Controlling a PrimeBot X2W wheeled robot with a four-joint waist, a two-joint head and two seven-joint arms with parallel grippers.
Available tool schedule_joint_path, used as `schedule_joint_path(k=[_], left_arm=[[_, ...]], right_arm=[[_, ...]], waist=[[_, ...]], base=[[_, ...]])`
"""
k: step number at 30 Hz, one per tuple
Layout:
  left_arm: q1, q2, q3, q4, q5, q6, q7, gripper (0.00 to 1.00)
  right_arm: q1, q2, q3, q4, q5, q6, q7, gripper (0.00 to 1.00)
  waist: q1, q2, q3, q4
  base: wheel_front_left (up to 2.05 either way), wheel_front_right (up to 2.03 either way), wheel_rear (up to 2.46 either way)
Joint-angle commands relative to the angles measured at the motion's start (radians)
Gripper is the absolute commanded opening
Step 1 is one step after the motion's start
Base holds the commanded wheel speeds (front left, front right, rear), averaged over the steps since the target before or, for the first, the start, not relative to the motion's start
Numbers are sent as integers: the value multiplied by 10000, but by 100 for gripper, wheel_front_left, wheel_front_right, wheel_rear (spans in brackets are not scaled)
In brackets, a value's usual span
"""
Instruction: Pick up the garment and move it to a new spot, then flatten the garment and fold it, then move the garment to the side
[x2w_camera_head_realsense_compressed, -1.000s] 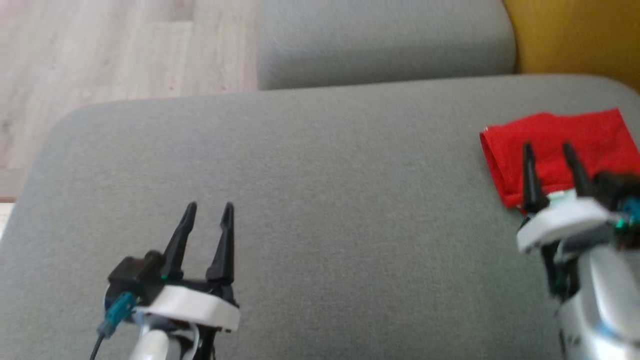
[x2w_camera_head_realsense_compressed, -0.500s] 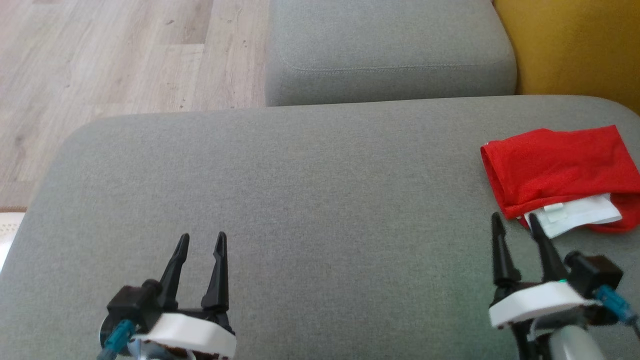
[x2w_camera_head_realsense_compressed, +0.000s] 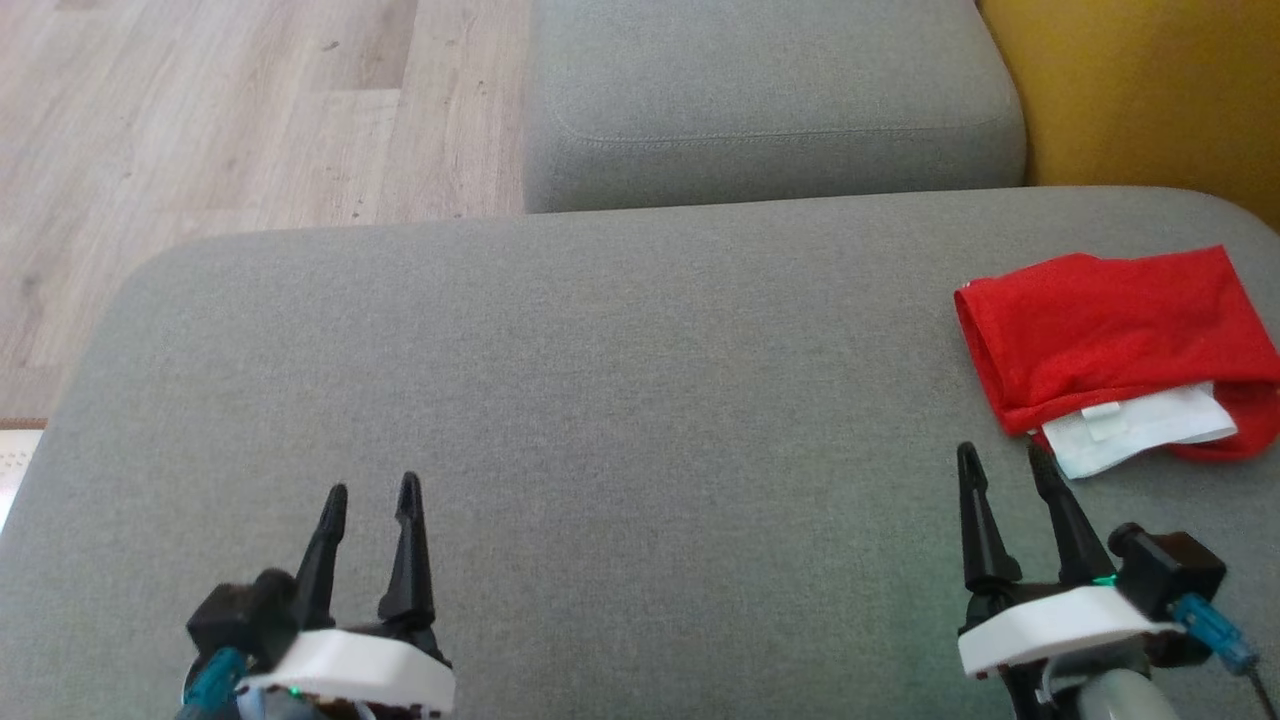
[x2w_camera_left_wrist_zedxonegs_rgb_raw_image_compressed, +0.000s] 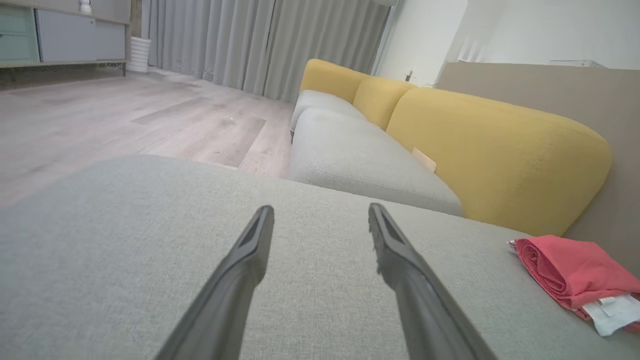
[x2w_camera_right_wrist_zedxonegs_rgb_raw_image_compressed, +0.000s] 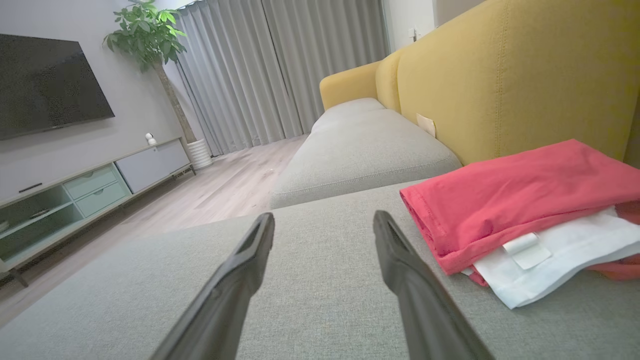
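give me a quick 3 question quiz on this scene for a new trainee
1. True or false: the right gripper is shut on the garment.
2. Where on the grey cushion does the folded garment lie? A) at the robot's left edge B) in the middle C) at the robot's right side, near the yellow backrest
3. Fill in: the cloth that peeks out from the red fold's near edge is ____.

Key:
1. False: the right gripper is open and apart from the garment, as is the left gripper.
2. C
3. white
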Motion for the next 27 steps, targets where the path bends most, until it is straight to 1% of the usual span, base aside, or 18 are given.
schedule_joint_path(k=[1, 5, 8, 10, 19, 23, 26, 27], left_arm=[[-320, 16, 297, -129, -239, 17, -61, 100], [-358, 16, 247, 113, -409, -142, -61, 100], [-345, 16, 229, 177, -660, -495, -61, 100], [-313, 16, 349, 138, -802, -609, -61, 100], [-258, 16, 553, 53, -632, -787, -61, 100], [-188, 16, 567, 98, -826, -919, -61, 100], [-165, 16, 578, 237, -1055, -935, -61, 100], [150, 0, 192, 594, -1058, -941, 0, 0]], right_arm=[[-363, -42, 208, -232, 127, -9, -177, 100], [-397, -42, 174, -173, 172, -9, -213, 100], [-428, -42, 151, -141, 160, -9, -239, 100], [-446, -42, 135, -140, 149, -9, -252, 100], [-472, -42, 161, -137, 92, -9, -241, 100], [-477, -42, 189, -160, 99, -9, -220, 100], [-470, -42, 223, -173, 97, -9, -186, 100], [-22, 2, -38, 180, 100, 0, -155, 0]], waist=[[0, 0, -10, -10], [0, 0, -28, -25], [0, 0, -38, -49], [0, 0, -43, -61], [0, 0, -30, -97], [0, 0, -29, -114], [0, 0, -32, -134], [0, 0, -32, -135]], base=[[0, 0, 0], [0, 0, 0], [0, 0, 0], [0, 0, 0], [0, 0, 0], [0, 0, 0], [0, 0, 0], [0, 0, 0]])
